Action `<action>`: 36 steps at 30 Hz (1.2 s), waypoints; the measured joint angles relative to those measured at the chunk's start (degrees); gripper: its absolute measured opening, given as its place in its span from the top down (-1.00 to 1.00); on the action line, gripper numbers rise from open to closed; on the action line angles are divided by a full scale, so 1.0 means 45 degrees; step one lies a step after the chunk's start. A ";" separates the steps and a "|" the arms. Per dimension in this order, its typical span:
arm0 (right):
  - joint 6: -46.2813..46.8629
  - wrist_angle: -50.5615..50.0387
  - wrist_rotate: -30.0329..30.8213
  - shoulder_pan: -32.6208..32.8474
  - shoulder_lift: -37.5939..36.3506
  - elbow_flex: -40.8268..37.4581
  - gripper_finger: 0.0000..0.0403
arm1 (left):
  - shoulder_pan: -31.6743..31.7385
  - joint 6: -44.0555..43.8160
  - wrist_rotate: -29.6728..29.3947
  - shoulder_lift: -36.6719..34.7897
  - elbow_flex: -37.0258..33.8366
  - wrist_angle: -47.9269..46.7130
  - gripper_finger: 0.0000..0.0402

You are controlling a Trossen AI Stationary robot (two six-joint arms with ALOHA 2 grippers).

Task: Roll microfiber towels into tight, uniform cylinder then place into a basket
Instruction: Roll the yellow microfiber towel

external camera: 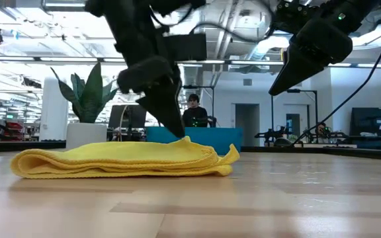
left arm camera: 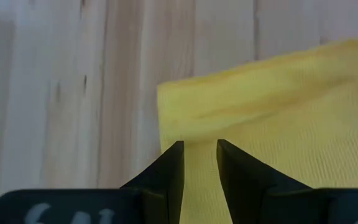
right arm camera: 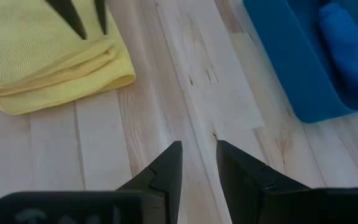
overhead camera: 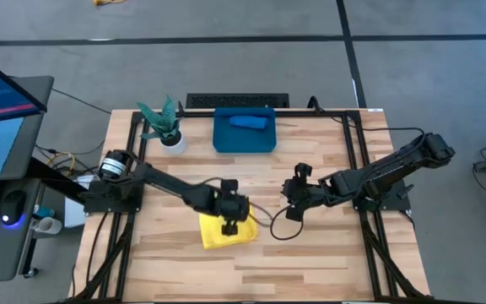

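The yellow towel (overhead camera: 223,233) lies folded in several layers, flat on the table at mid-front; it also shows in the low view (external camera: 111,160) and the right wrist view (right arm camera: 36,56). My left gripper (overhead camera: 230,222) stands over it, narrowly open, with its tips down at the towel's top (left arm camera: 199,149). My right gripper (overhead camera: 291,209) hangs narrowly open and empty above bare table to the right of the towel (right arm camera: 199,149). The blue towel (overhead camera: 248,122) lies rolled inside the teal basket (overhead camera: 226,142) at the far middle. My left gripper comes from above, slanting down, and its fingertips (external camera: 179,134) reach the towel's top layer (left arm camera: 199,171) near its right end. The towel lies flat on the table. I cannot tell whether any cloth sits between the fingers.
A white pot with a green plant (overhead camera: 172,139) stands left of the basket. Black rails (overhead camera: 351,143) run along the table's sides. Bare wood lies between the yellow towel and the basket (right arm camera: 204,81). A person (external camera: 193,109) sits in the room behind the table.
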 joint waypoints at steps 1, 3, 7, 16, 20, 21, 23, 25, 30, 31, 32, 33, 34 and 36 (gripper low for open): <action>0.0000 -0.0003 -0.0005 -0.0001 0.0000 0.0000 0.39 | 0.0144 -0.0273 0.0283 0.0000 -0.0047 0.0051 0.56; -0.0005 -0.0003 -0.0015 -0.0002 0.0000 0.0000 0.39 | 0.0303 -0.0536 0.0779 0.0000 -0.0276 0.0475 0.56; -0.0005 -0.0017 -0.0015 0.0000 0.0000 0.0000 0.39 | 0.0292 -0.0932 0.0938 0.0005 -0.0776 0.1194 0.56; -0.0005 -0.0008 -0.0010 0.0001 0.0000 0.0000 0.39 | 0.0297 -0.1002 0.0938 0.0010 -0.1788 0.3415 0.56; -0.0005 -0.0008 -0.0010 -0.0002 0.0000 0.0000 0.39 | 0.0417 0.1104 0.1167 0.0012 -0.2395 0.4890 0.56; -0.0005 -0.0008 -0.0010 -0.0002 0.0000 0.0000 0.39 | 0.0476 0.1535 0.1273 0.0015 -0.2529 0.5272 0.56; -0.0005 -0.0008 -0.0010 -0.0002 0.0000 0.0000 0.39 | 0.0606 0.2421 0.1575 0.0015 -0.2761 0.5946 0.56; -0.0005 -0.0008 -0.0010 -0.0001 0.0000 0.0000 0.39 | 0.0730 0.3204 0.1876 0.0015 -0.2923 0.6196 0.56; -0.0010 -0.0003 -0.0010 -0.0001 0.0000 0.0000 0.39 | 0.0639 0.4263 0.1932 0.0022 -0.2903 0.6463 0.56; -0.0010 0.0013 -0.0010 0.0003 0.0000 0.0000 0.39 | 0.0583 0.4252 0.1927 0.0019 -0.2834 0.6361 0.56; -0.0010 0.0049 -0.0010 0.0010 0.0000 0.0000 0.39 | 0.0529 0.4177 0.1924 0.0018 -0.2719 0.6257 0.56; -0.0011 0.0098 -0.0015 0.0019 0.0000 0.0000 0.39 | 0.0465 0.4127 0.1914 0.0008 -0.2585 0.6147 0.56; -0.0011 0.0178 -0.0015 0.0022 0.0000 0.0000 0.39 | 0.0392 0.4049 0.1899 -0.0035 -0.2458 0.5956 0.56; -0.0017 0.0514 -0.0017 0.0022 0.0052 0.0000 0.39 | 0.0240 0.3970 0.1804 -0.0158 -0.2193 0.5150 0.56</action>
